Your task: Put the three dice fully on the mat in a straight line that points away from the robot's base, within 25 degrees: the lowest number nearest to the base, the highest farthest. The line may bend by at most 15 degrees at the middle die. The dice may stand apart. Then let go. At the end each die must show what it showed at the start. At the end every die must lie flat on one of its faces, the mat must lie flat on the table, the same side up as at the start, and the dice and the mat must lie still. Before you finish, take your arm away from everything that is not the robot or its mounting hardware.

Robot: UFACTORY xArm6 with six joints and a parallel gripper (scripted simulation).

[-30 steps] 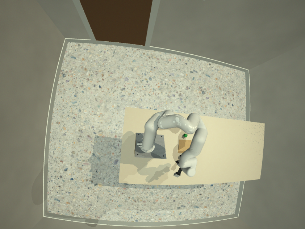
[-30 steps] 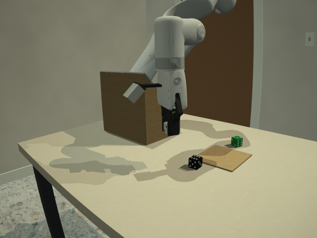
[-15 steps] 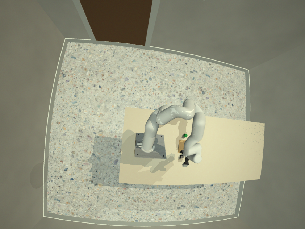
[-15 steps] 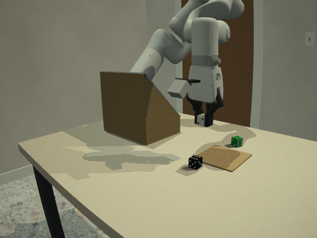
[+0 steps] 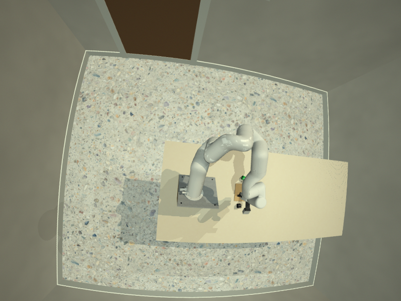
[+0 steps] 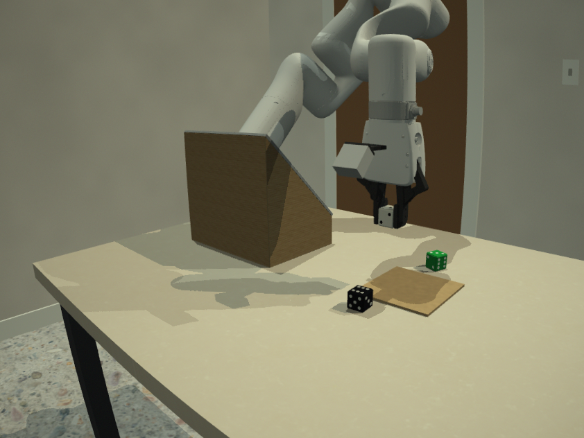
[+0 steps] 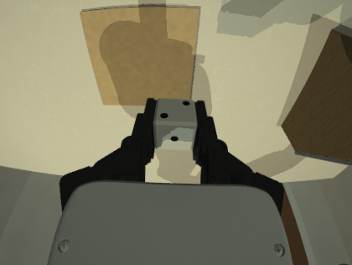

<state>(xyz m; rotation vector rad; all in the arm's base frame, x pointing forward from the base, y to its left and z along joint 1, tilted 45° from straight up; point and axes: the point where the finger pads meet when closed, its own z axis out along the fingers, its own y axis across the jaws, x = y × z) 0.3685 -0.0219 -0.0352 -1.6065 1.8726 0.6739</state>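
Note:
The white die [image 6: 385, 216] [image 7: 175, 111] is between the fingers of my gripper [image 6: 388, 219] [image 7: 174, 112]. The gripper is shut on it and holds it high above the table; its upper face shows one pip, the side towards the wrist camera two. The arm hides the die in the top view. The tan mat [image 5: 237, 187] [image 6: 443, 292] [image 7: 184, 75] lies flat with no die on it. The black die [image 5: 238, 205] [image 6: 359, 298], several pips on top, stands on the table just beside one mat edge. The green die [image 5: 243, 177] [image 6: 436, 260] stands beyond the opposite edge; its top pips are unclear.
The robot's base stands on a wooden wedge-shaped block [image 6: 228, 197] [image 7: 323, 101], off to one side of the mat. The pale table [image 5: 301, 200] [image 6: 283, 367] bears everything. The arm hides part of the mat in the top view. Arm shadows cross the mat.

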